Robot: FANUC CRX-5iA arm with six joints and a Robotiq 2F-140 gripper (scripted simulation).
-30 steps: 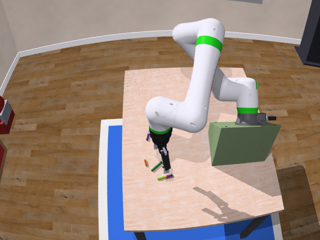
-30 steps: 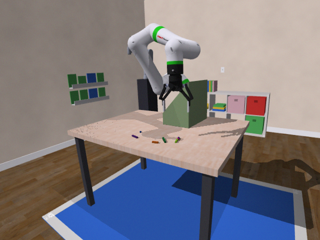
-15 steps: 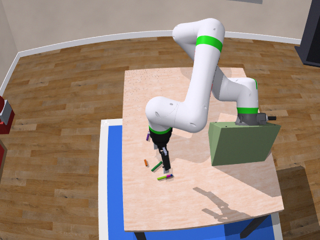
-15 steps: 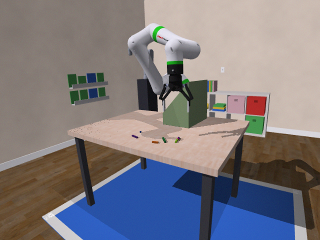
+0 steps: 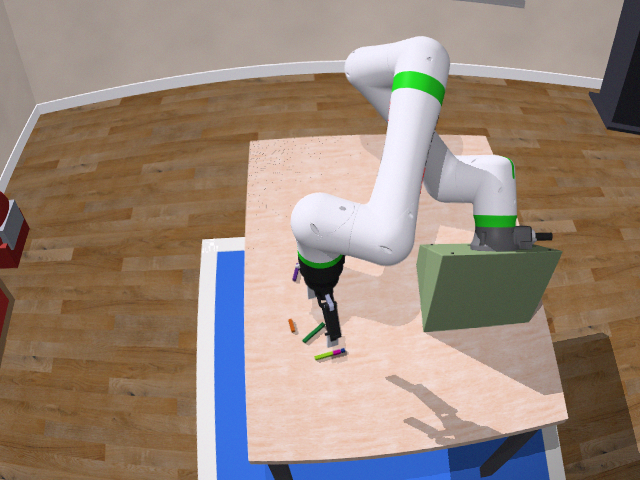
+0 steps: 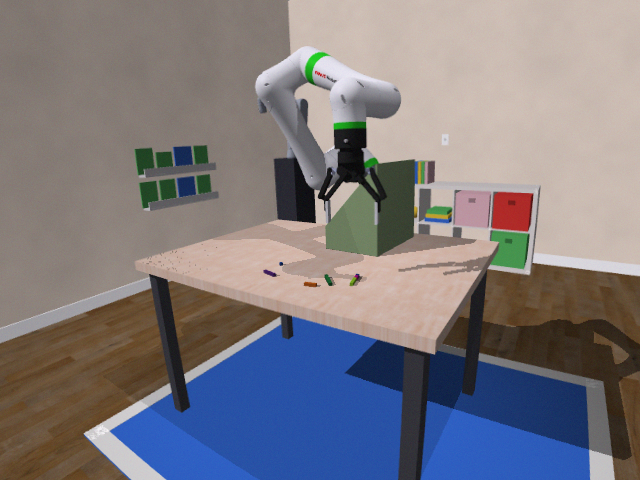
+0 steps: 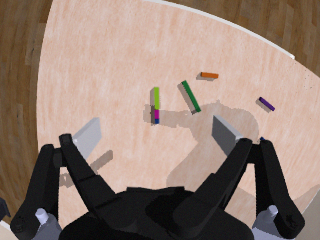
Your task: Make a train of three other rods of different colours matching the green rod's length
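Note:
My gripper (image 5: 330, 330) (image 6: 350, 209) (image 7: 156, 126) is open and empty, hanging well above the table (image 5: 413, 413) (image 6: 413, 304) (image 7: 100, 47). Below it a lime rod (image 5: 324, 355) (image 7: 156, 98) and a short magenta rod (image 5: 337, 352) (image 7: 156, 115) lie end to end in one line; they also show in the exterior view (image 6: 354, 279). The green rod (image 5: 313, 332) (image 6: 328, 279) (image 7: 190, 96) lies beside them, apart. An orange rod (image 5: 291, 325) (image 6: 310, 284) (image 7: 208, 75) lies further out. A purple rod (image 5: 295, 272) (image 6: 269, 272) (image 7: 266, 103) and a small blue rod (image 6: 281, 263) lie off to the side.
A large olive-green block (image 5: 485, 289) (image 6: 382, 217) stands in front of the arm's base on the table's right side. The arm's elbow hangs over the middle of the table. The table's near edge is close to the rods in the wrist view.

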